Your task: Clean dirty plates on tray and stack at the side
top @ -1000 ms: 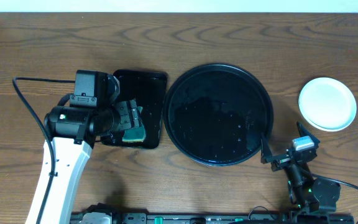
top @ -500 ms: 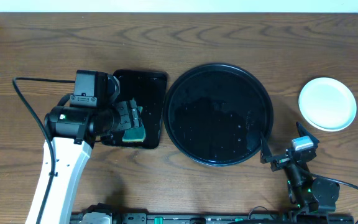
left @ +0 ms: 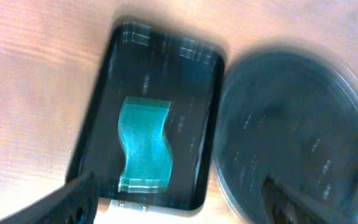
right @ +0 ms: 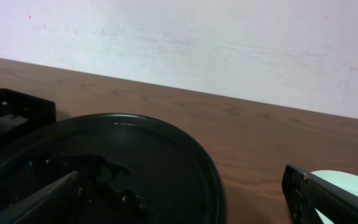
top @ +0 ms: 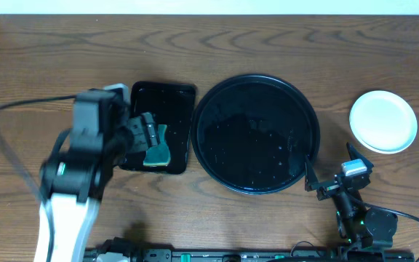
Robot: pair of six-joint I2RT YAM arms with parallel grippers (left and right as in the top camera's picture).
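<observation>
The round black tray (top: 257,135) holds no plate, only wet specks; it also shows as the tray (left: 297,130) and the tray (right: 104,162) in the wrist views. A pale round plate (top: 382,121) lies on the table at the right; I cannot tell whether more lie under it. Its rim shows as the plate (right: 348,182) in the right wrist view. My left gripper (top: 146,136) hangs open over a teal sponge (left: 143,146), blurred with motion. My right gripper (top: 331,169) stands open by the tray's front right rim, holding nothing.
The sponge (top: 156,148) lies in a small rectangular black tray (top: 160,127) left of the round tray. A black cable (top: 13,109) loops from the left arm. A pale wall (right: 179,37) rises behind the table's far edge.
The left arm has shifted left and is blurred with motion; its cable has swung out. The sponge stays in the small tray. The right arm has not moved.
</observation>
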